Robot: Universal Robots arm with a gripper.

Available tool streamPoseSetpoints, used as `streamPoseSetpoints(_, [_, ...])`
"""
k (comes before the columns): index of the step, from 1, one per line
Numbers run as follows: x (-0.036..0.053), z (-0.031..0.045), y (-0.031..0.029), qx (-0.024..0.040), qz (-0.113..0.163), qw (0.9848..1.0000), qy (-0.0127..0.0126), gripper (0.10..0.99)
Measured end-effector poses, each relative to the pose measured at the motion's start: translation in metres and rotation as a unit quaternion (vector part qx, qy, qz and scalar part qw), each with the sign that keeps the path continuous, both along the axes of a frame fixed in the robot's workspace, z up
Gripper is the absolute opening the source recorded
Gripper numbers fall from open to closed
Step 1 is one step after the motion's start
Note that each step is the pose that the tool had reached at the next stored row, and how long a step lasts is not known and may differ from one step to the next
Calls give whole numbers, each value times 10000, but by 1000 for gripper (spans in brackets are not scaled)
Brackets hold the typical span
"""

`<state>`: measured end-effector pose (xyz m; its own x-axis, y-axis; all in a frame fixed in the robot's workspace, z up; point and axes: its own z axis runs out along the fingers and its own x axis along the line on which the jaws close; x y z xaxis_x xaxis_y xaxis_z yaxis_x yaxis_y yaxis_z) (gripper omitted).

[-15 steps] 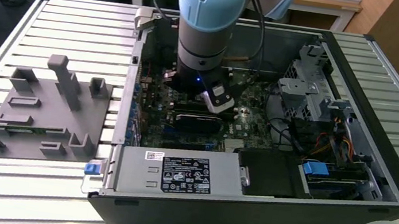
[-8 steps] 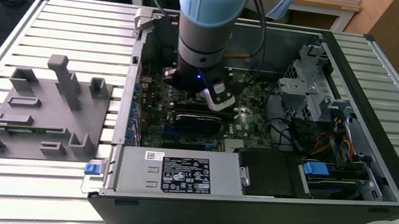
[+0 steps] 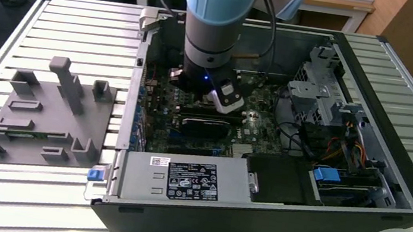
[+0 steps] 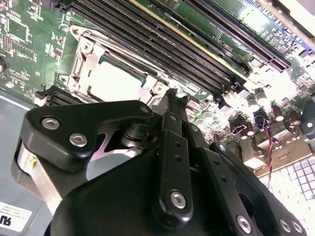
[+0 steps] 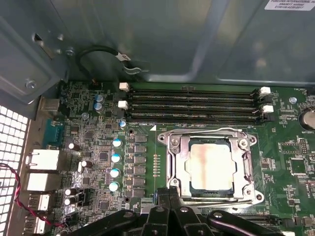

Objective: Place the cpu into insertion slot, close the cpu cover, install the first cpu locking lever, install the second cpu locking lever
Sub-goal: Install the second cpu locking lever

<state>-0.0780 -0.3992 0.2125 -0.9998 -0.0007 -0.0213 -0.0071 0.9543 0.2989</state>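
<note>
Black tool (image 4: 170, 96) links crowd the second wrist view; we see its fingers pressed together, pinching nothing, tip just beside the insertion slot (image 4: 115, 81). We note the cpu (image 4: 113, 81) seated in that slot, with the cpu cover (image 4: 81, 61) lying around it.

First wrist view: the tool (image 5: 170, 192) tip sits at the slot's (image 5: 211, 164) edge; the cpu (image 5: 211, 162) lies flat under the cover (image 5: 179, 164), beside the memory slots (image 5: 197, 105).

Exterior view: the arm (image 3: 211, 27) reaches down into the open computer case (image 3: 390, 176) on the slatted bench (image 3: 67, 20).
</note>
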Motion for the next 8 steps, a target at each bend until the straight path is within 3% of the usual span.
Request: streamPoseSetpoints(8, [0,57,0,0,0,10000,0,106])
